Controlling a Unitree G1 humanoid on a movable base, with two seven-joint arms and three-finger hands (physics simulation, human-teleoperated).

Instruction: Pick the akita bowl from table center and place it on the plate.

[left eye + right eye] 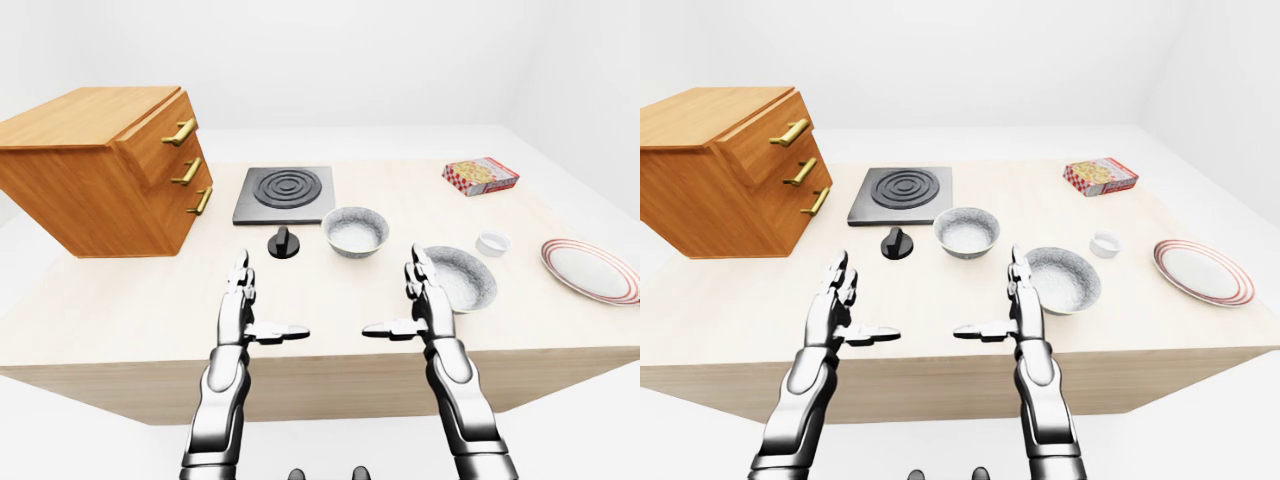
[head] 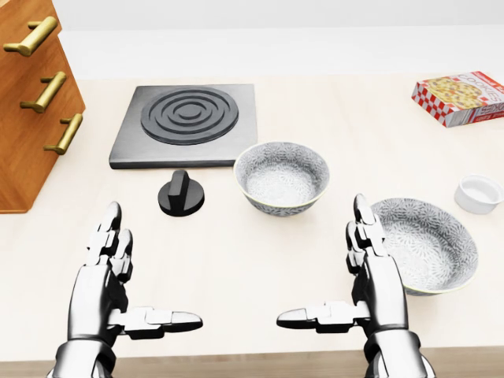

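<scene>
Left hand (image 2: 98,295), right hand (image 2: 382,295): open, empty, below the hob (image 2: 187,122) in the head view. Bowl (image 2: 282,177): upright, just beside the hob's lower-right corner. Plate (image 1: 590,270): well right of the hob. Right hand should pinch the rim and lift level.

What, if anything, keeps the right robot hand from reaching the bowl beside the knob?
Probably yes: the right robot hand is open, and only bare table lies between it and the bowl.
</scene>
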